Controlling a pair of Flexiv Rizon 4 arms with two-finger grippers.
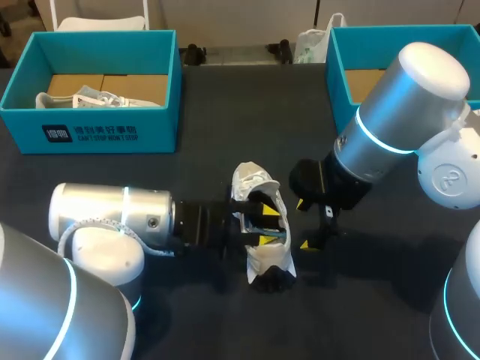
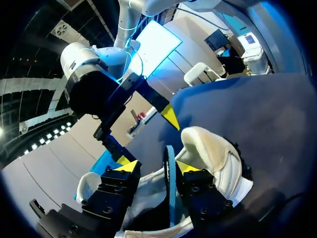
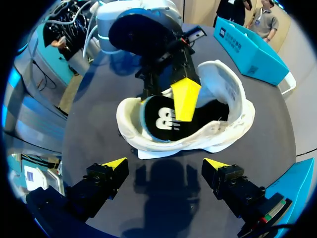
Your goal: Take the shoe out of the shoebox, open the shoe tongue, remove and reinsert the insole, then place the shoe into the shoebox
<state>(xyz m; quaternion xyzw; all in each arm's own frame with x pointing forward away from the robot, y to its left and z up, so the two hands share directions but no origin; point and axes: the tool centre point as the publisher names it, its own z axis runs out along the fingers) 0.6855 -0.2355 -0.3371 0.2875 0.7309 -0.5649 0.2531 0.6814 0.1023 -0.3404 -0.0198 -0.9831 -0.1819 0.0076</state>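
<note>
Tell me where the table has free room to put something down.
Free: dark tabletop between the left teal shoebox and the right teal shoebox, behind the white sneaker. Crowded: around the sneaker, where the left claw and right claw sit.

The shoe is showing a soft, matt white upper around a smooth black insole. The far left shoebox is looking like matt teal card, and the left arm is gleaming like brushed metal.

Black print on left shoebox front; white logo on insole.
</note>
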